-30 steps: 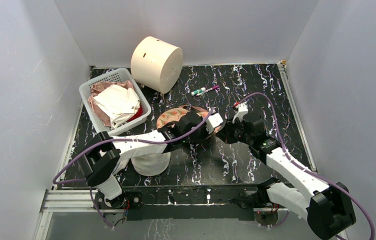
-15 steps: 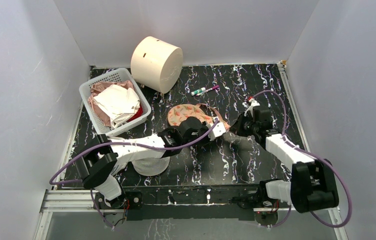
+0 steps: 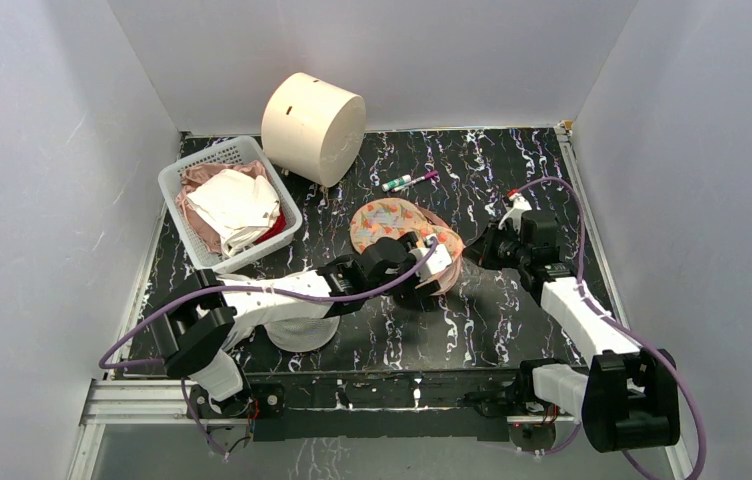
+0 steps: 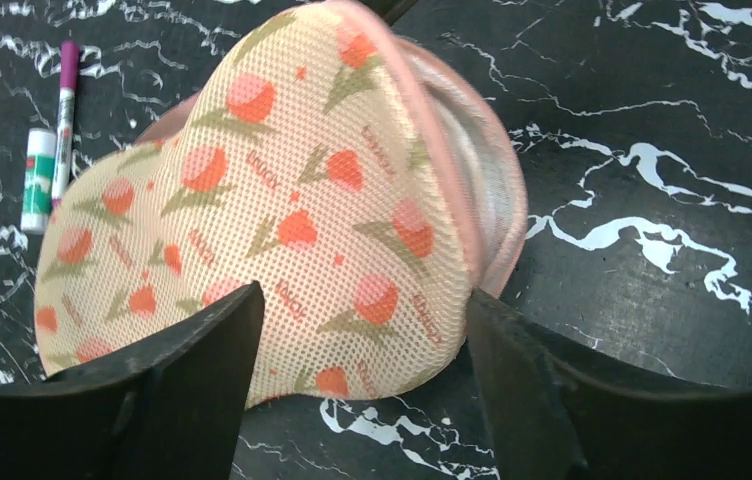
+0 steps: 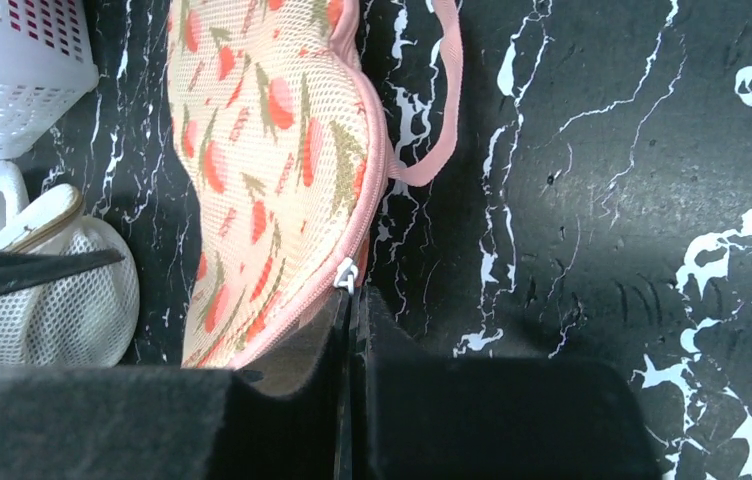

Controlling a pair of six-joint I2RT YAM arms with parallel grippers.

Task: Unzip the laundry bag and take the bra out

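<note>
The laundry bag, peach mesh with red-orange and green motifs and pink trim, lies mid-table, its right end lifted. In the left wrist view the laundry bag has its near lobe between the spread fingers of my left gripper, which is open and does not press on it; its right edge gapes along the pink trim. My right gripper is shut on the silver zipper pull at the bag's pink edge. From above, the left gripper and right gripper flank the bag's right end. The bra is hidden.
A white basket of clothes stands at the back left, with a cream cylinder behind it. Two markers lie at the back. A white mesh dome bag sits under the left arm. The pink loop strap trails on the table.
My left gripper has opened and let go of the bag. The right gripper has drawn right and back with the zipper pull. The bag has shifted right and tilted up.
</note>
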